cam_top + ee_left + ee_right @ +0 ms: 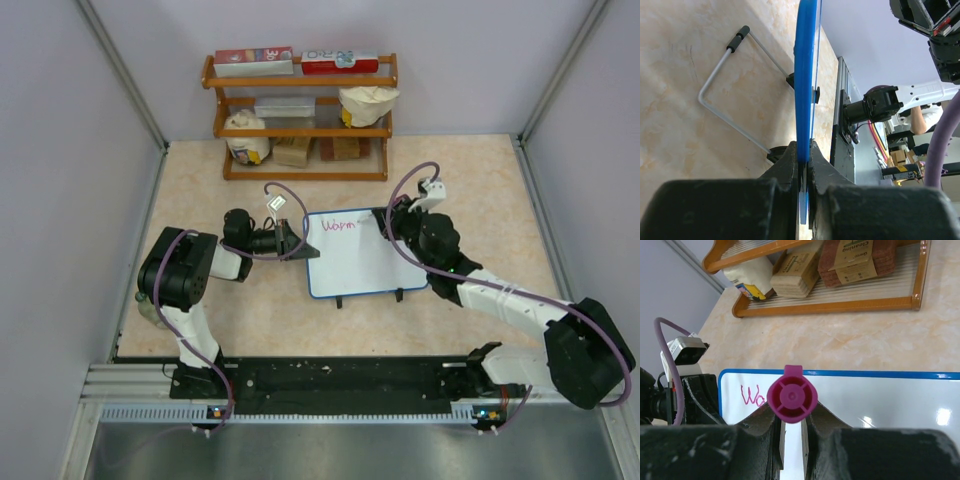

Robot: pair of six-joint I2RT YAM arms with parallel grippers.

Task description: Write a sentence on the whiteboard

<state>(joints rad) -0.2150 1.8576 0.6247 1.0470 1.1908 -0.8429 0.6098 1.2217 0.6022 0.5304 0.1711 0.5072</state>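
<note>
The whiteboard (362, 258), white with a thin blue frame, stands tilted at the middle of the table on two small black feet. Pink writing (337, 227) runs along its upper left. My left gripper (296, 243) is shut on the board's left edge; the left wrist view shows the blue frame (805, 90) edge-on, pinched between the fingers. My right gripper (392, 226) is over the board's upper right, shut on a magenta marker (792, 395), seen end-on in the right wrist view. Its tip is hidden. The whiteboard (875, 400) there shows pink letters (752, 395).
A wooden shelf (300, 118) at the back holds boxes, bags and packets. A bent wire stand (730, 95) with a black grip lies behind the board. Walls close in left and right. A black rail (340, 380) runs along the near edge.
</note>
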